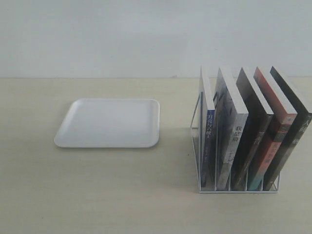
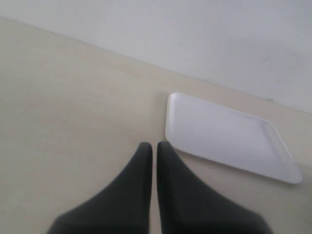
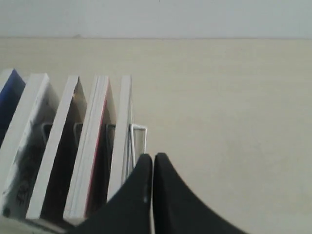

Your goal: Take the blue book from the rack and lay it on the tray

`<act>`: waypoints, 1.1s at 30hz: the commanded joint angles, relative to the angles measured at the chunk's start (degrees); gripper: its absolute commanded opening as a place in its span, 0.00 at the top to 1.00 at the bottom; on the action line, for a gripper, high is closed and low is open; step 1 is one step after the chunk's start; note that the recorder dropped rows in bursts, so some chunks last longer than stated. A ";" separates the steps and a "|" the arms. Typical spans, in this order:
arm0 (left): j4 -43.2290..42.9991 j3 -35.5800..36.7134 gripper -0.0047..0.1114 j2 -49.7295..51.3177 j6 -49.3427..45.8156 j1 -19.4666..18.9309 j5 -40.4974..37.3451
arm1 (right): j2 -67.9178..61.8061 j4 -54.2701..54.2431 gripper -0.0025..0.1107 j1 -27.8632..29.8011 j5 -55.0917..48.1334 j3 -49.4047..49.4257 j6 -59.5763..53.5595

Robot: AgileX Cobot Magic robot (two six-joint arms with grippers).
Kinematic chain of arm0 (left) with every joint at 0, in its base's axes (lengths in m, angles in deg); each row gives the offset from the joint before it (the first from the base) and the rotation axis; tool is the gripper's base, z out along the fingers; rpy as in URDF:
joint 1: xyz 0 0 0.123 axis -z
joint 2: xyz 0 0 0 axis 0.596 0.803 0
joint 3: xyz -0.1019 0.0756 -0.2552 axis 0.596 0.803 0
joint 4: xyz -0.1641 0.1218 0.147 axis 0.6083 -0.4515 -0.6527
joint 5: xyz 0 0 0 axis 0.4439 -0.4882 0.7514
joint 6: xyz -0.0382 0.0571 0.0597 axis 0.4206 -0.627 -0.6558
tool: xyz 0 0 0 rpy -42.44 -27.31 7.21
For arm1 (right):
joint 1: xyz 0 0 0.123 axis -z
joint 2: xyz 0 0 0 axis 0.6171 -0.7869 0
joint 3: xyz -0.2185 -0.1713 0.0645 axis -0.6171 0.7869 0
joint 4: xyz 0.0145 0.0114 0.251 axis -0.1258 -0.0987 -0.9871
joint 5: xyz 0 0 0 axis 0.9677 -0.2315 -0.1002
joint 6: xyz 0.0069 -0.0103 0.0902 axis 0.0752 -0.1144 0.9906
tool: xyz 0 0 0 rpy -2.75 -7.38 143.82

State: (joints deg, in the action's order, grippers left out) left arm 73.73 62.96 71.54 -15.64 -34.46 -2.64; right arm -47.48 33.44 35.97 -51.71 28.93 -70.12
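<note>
The blue book [image 1: 209,130] stands in the leftmost slot of the white wire rack [image 1: 239,190], showing its narrow blue-and-white spine. In the right wrist view only a blue sliver of the blue book [image 3: 10,95] shows at the frame's edge, at the far end of the row. The white tray [image 1: 109,123] lies flat and bare to the left of the rack. Neither arm appears in the exterior view. My left gripper [image 2: 154,146] is shut on nothing, hovering over the table beside the tray [image 2: 229,136]. My right gripper [image 3: 152,158] is shut and holds nothing, well short of the rack.
Beside the blue book the rack holds several more leaning books: a thick grey-white one [image 1: 231,131], a dark one [image 1: 253,126], a red-orange one [image 1: 275,129] and a black one [image 1: 292,126]. A pale wall rises behind the beige table [image 1: 97,195].
</note>
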 commanded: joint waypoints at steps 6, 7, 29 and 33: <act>-0.03 -0.06 0.92 -0.18 -0.04 -0.06 0.66 | -4.02 -6.09 0.98 0.35 6.85 -3.42 0.01; -0.03 -0.06 0.92 -0.18 -0.04 -0.06 0.66 | -7.70 -6.09 0.98 0.35 -2.46 -8.14 -0.69; -0.03 -0.06 0.92 -0.18 -0.04 -0.06 0.66 | -34.78 -2.66 0.60 -1.82 -30.82 -34.51 1.08; -0.03 -0.06 0.92 -0.18 -0.04 -0.06 0.66 | -36.10 0.09 0.60 -4.82 -30.82 -34.42 2.15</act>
State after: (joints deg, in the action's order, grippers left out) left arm 73.73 62.96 71.54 -15.64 -34.46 -2.64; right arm -82.96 32.40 32.33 -82.49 -5.12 -68.59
